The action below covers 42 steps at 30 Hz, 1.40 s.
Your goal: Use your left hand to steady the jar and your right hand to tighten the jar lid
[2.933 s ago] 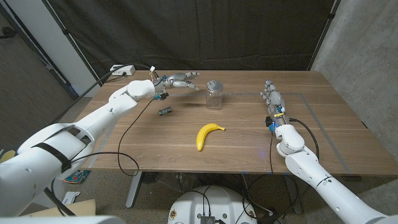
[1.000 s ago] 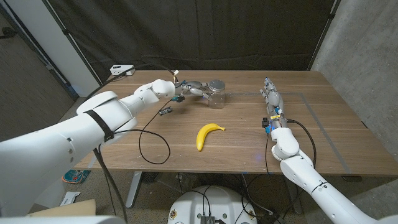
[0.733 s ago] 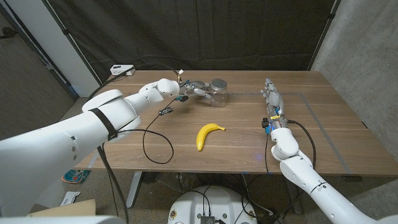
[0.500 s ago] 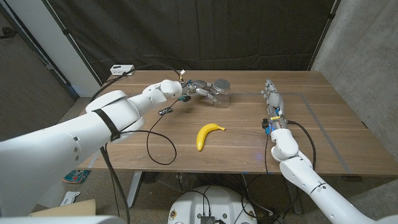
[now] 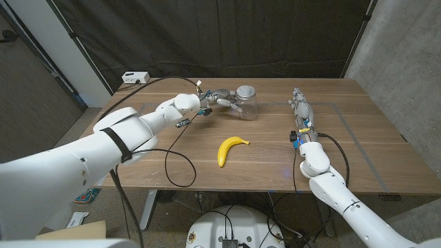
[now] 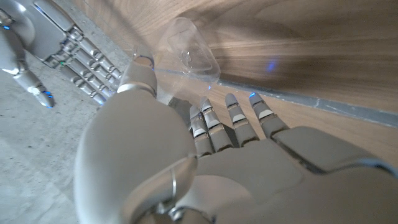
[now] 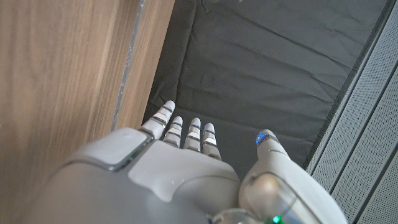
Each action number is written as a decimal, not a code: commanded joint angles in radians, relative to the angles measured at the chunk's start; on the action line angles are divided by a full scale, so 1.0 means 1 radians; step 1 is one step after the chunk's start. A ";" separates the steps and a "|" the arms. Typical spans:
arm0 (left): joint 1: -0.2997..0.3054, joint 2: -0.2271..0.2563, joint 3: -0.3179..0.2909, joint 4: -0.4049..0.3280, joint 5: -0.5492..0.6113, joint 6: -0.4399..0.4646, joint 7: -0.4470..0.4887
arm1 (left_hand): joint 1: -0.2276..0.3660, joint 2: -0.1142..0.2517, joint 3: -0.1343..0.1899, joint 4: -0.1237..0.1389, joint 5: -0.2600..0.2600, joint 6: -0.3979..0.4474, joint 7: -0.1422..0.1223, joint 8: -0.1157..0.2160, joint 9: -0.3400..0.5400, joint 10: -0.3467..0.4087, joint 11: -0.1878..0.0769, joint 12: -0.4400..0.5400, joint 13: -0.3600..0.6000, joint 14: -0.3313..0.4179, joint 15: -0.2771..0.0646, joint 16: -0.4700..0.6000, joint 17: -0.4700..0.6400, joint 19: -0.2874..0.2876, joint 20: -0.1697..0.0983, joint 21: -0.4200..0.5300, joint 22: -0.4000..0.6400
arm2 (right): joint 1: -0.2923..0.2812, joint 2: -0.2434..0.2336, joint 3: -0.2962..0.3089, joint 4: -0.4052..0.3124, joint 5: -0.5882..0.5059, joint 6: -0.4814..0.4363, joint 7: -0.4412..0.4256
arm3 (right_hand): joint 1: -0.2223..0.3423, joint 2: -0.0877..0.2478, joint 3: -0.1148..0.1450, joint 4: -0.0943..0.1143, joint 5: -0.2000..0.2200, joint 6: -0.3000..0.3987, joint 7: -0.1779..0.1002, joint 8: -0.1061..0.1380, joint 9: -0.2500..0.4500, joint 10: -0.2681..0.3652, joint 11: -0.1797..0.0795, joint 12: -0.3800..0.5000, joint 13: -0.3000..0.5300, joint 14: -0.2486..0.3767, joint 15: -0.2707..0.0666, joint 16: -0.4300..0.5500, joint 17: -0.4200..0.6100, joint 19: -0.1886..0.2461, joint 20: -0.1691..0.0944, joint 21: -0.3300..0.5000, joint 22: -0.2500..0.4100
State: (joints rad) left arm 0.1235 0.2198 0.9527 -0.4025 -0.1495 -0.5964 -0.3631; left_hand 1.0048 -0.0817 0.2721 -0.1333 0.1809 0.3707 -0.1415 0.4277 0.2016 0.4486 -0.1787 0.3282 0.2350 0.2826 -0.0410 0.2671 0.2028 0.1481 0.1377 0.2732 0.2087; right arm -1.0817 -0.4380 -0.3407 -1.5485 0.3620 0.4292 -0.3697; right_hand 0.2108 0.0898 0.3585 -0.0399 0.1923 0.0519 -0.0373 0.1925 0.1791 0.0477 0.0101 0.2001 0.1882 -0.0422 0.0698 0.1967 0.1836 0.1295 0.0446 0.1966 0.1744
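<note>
A clear glass jar with a grey lid stands upright at the back middle of the wooden table. My left hand reaches it from the left, with thumb and fingers against its side. In the left wrist view the jar sits between the thumb and the fingers. My right hand stays above the table well to the right of the jar, fingers straight and holding nothing. It shows from behind in the right wrist view.
A yellow banana lies in the middle of the table, nearer than the jar. A small dark object lies under my left forearm. A white box sits at the back left corner. A black cable loops over the front left.
My left hand has reached the jar and closed around its side. Hand and jar have since drifted a little to the right together. The right hand has not moved.
</note>
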 commanded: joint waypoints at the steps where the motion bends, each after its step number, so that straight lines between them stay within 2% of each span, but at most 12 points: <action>1: 0.158 0.250 -0.080 -0.453 0.063 0.060 0.018 | 0.001 0.090 -0.003 0.008 -0.002 0.228 -0.046 -0.003 0.001 0.045 -0.031 -0.001 0.006 0.001 -0.087 0.011 0.005 -0.021 0.006 -0.008 0.002 | 0.006 -0.035 -0.013 -0.045 -0.046 -0.027 0.009 | -0.005 0.003 -0.002 -0.005 0.001 0.008 -0.005 0.003 0.006 0.008 0.005 0.005 0.004 0.009 0.003 0.007 0.004 0.006 0.004 0.006 0.003; 6: 0.205 0.315 -0.105 -0.591 0.119 0.157 0.036 | -0.001 0.094 -0.004 0.009 -0.002 0.239 -0.042 0.000 0.001 0.054 -0.030 -0.001 0.007 -0.001 -0.084 0.012 0.006 -0.031 0.011 -0.012 0.003 | 0.007 -0.066 -0.020 -0.090 -0.076 -0.076 0.011 | 0.000 0.004 0.001 -0.010 0.001 0.008 -0.009 0.002 0.005 0.008 0.005 0.005 0.004 0.008 0.005 0.005 0.003 0.007 0.005 0.006 0.002; 11: 0.230 0.334 -0.124 -0.635 0.143 0.202 0.038 | -0.004 0.098 -0.008 0.010 -0.003 0.252 -0.031 0.003 0.001 0.066 -0.023 0.000 0.009 0.003 -0.082 0.015 0.008 -0.038 0.014 -0.014 0.003 | 0.005 -0.097 -0.025 -0.144 -0.105 -0.136 0.007 | 0.006 0.005 0.003 -0.015 0.002 0.009 -0.010 0.002 0.005 0.008 0.005 0.004 0.004 0.007 0.005 0.004 0.003 0.007 0.005 0.005 0.002; 15: 0.242 0.341 -0.135 -0.656 0.158 0.219 0.040 | -0.005 0.100 -0.009 0.009 -0.003 0.257 -0.030 0.004 0.001 0.070 -0.021 0.000 0.010 0.004 -0.081 0.017 0.009 -0.041 0.014 -0.014 0.004 | 0.004 -0.139 -0.030 -0.207 -0.147 -0.206 0.007 | 0.012 0.004 0.005 -0.021 0.001 0.010 -0.010 0.002 0.005 0.008 0.005 0.003 0.004 0.007 0.005 0.003 0.002 0.006 0.004 0.005 0.002; 18: 0.249 0.346 -0.142 -0.672 0.166 0.226 0.041 | -0.004 0.101 -0.009 0.009 -0.003 0.259 -0.028 0.004 0.001 0.073 -0.021 0.000 0.011 0.005 -0.079 0.017 0.009 -0.042 0.014 -0.014 0.004 | 0.007 -0.186 -0.036 -0.278 -0.194 -0.290 0.010 | 0.016 0.002 0.006 -0.025 0.001 0.010 -0.010 0.002 0.005 0.007 0.007 0.002 0.003 0.005 0.005 0.002 0.002 0.005 0.005 0.004 0.002; 20: 0.253 0.351 -0.146 -0.684 0.176 0.229 0.046 | -0.004 0.102 -0.010 0.008 -0.003 0.260 -0.025 0.004 0.000 0.072 -0.021 -0.002 0.011 0.005 -0.079 0.018 0.010 -0.044 0.014 -0.015 0.004 | 0.013 -0.231 -0.043 -0.351 -0.248 -0.393 0.011 | 0.021 0.000 0.007 -0.031 0.000 0.009 -0.011 0.003 0.005 0.007 0.005 0.002 0.003 0.006 0.005 0.002 0.001 0.006 0.005 0.004 0.001; 23: 0.258 0.353 -0.153 -0.689 0.176 0.233 0.044 | -0.004 0.104 -0.011 0.008 -0.004 0.260 -0.024 0.003 0.000 0.076 -0.018 -0.002 0.012 0.006 -0.078 0.019 0.010 -0.044 0.014 -0.014 0.005 | 0.036 -0.302 -0.065 -0.464 -0.332 -0.561 0.037 | 0.071 -0.011 0.023 -0.075 -0.006 0.014 -0.008 0.007 0.006 0.019 0.006 0.004 0.004 0.033 0.012 0.009 0.001 0.024 0.019 0.009 0.001; 25: 0.261 0.355 -0.156 -0.693 0.178 0.238 0.042 | -0.004 0.105 -0.011 0.007 -0.004 0.263 -0.023 0.004 0.000 0.079 -0.019 -0.002 0.013 0.006 -0.078 0.020 0.011 -0.044 0.014 -0.014 0.005 | 0.064 -0.345 -0.088 -0.530 -0.383 -0.668 0.076 | 0.123 -0.013 0.041 -0.112 -0.008 0.028 -0.001 0.013 0.007 0.033 0.010 0.007 0.006 0.064 0.007 0.016 0.001 0.058 0.039 0.018 0.001; 29: 0.265 0.356 -0.161 -0.693 0.180 0.238 0.039 | -0.005 0.107 -0.012 0.008 -0.004 0.265 -0.021 0.003 0.000 0.079 -0.019 -0.003 0.013 0.005 -0.076 0.020 0.011 -0.045 0.014 -0.014 0.005 | 0.137 -0.408 -0.148 -0.618 -0.475 -0.817 0.167 | 0.179 -0.002 0.064 -0.134 -0.005 0.041 0.013 0.019 0.009 0.034 0.015 0.005 0.008 0.081 0.004 0.017 0.002 0.086 0.058 0.022 0.001; 35: 0.271 0.358 -0.166 -0.697 0.185 0.238 0.040 | -0.006 0.112 -0.014 0.008 -0.004 0.267 -0.022 0.002 -0.001 0.081 -0.016 -0.005 0.015 0.003 -0.078 0.021 0.012 -0.046 0.013 -0.013 0.006 | 0.247 -0.461 -0.231 -0.697 -0.577 -0.976 0.310 | 0.268 0.014 0.103 -0.149 0.000 0.055 0.030 0.024 0.012 0.048 0.028 0.009 0.011 0.103 0.000 0.017 0.002 0.115 0.060 0.024 0.000; 39: 0.271 0.360 -0.167 -0.701 0.188 0.242 0.035 | -0.005 0.114 -0.014 0.007 -0.004 0.273 -0.023 0.003 -0.001 0.083 -0.020 -0.006 0.016 0.004 -0.080 0.022 0.013 -0.046 0.013 -0.013 0.006 | 0.352 -0.477 -0.332 -0.738 -0.687 -1.102 0.442 | 0.327 0.015 0.125 -0.153 0.003 0.041 0.026 0.019 0.013 0.035 0.020 0.003 0.013 0.112 -0.009 0.015 0.002 0.119 0.057 0.019 0.000; 42: 0.273 0.358 -0.166 -0.698 0.195 0.243 0.039 | -0.004 0.114 -0.015 0.005 -0.004 0.278 -0.024 0.004 -0.001 0.090 -0.021 -0.005 0.016 0.007 -0.082 0.023 0.012 -0.045 0.012 -0.012 0.007 | 0.442 -0.468 -0.425 -0.737 -0.780 -1.158 0.550 | 0.390 -0.009 0.141 -0.154 -0.004 0.008 0.021 0.009 0.015 0.006 0.006 -0.005 0.015 0.097 -0.016 0.005 0.002 0.123 0.059 0.013 -0.001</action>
State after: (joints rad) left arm 0.3876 0.5734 0.7936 -1.0862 0.0304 -0.3625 -0.3242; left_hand 1.0021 -0.0790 0.2592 -0.1271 0.1706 0.3908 -0.1214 0.4258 0.1980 0.4845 -0.1574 0.3159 0.2482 0.2825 -0.0409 0.2816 0.2118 0.1103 0.1501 0.2587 0.2121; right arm -0.8680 -0.8509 -0.5511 -2.1778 -0.1537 -0.3470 -0.1143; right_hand 0.5570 0.0950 0.4860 -0.1939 0.1887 0.0781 -0.0113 0.2078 0.1888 0.0748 0.0242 0.2023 0.1980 0.0580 0.0631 0.2084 0.1840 0.2453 0.1012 0.2158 0.1721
